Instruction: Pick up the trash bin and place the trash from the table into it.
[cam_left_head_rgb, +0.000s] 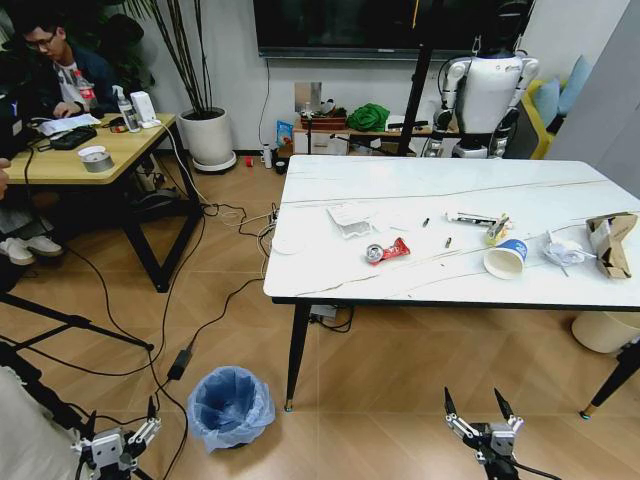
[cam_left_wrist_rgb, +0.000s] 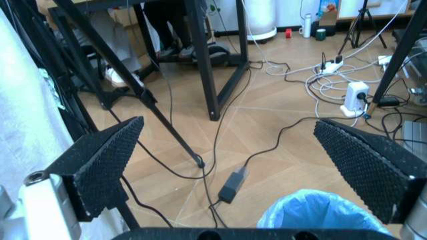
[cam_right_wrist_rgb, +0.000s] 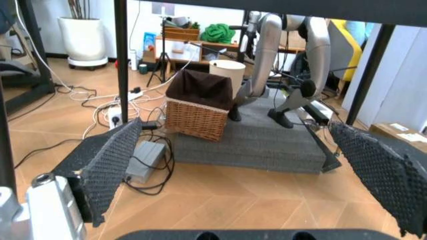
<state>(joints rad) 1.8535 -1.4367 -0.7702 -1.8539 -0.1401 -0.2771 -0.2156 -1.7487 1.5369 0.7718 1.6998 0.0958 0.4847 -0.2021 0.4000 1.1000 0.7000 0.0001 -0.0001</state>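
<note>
Blue-lined trash bin (cam_left_head_rgb: 231, 407) on floor by table (cam_left_head_rgb: 330, 275) leg; left gripper (cam_left_head_rgb: 118, 443) close beside it, fingers wide apart, bin just right of it; right gripper (cam_left_head_rgb: 485, 424) far off, also spread; trash (cam_left_head_rgb: 387, 251) up on table.

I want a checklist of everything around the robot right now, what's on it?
Surface: white table, littered.
Job's things: blue-lined trash bin on the floor by the table leg; paper cup, red wrapper, papers, brown bag on the table.
Clutter: wicker basket on a grey mat.
Grippers: left gripper and right gripper low, open, empty.
Cables: black leads and adapter beside the bin.
Surroundings: wooden desk, potted plant.
</note>
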